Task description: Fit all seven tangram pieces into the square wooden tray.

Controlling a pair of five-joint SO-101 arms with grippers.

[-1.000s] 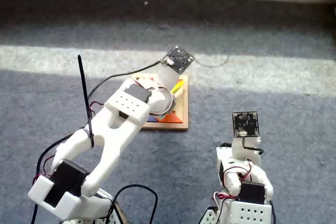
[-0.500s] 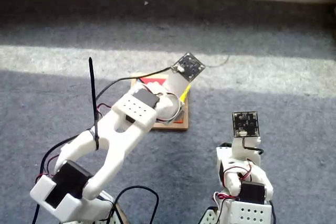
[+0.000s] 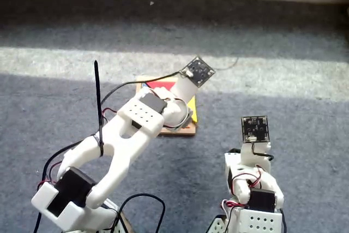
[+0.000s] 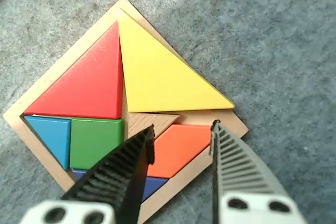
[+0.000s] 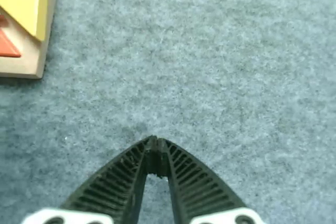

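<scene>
The square wooden tray [image 4: 237,121] holds a red triangle [image 4: 86,85], a light blue piece [image 4: 50,135], a green square [image 4: 95,142], an orange piece [image 4: 178,148] and a dark blue piece [image 4: 155,184]. A large yellow triangle [image 4: 152,74] lies with its long edge over the tray's rim, and a small bare wooden gap [image 4: 149,121] remains beside it. My left gripper [image 4: 182,134] hovers open above the orange piece, holding nothing. My right gripper [image 5: 156,145] is shut and empty over the carpet, apart from the tray corner [image 5: 23,64]. From above, the left arm [image 3: 142,118] covers most of the tray [image 3: 188,129].
Grey carpet [image 3: 272,42] surrounds the tray on every side. A black cable tie [image 3: 98,96] sticks up from the left arm, and a thin wire [image 3: 223,66] trails behind the tray. The right arm [image 3: 255,129] stands right of the tray.
The left arm has swung right and farther across the tray. The red piece and more of the yellow triangle now show. The right arm has not moved.
</scene>
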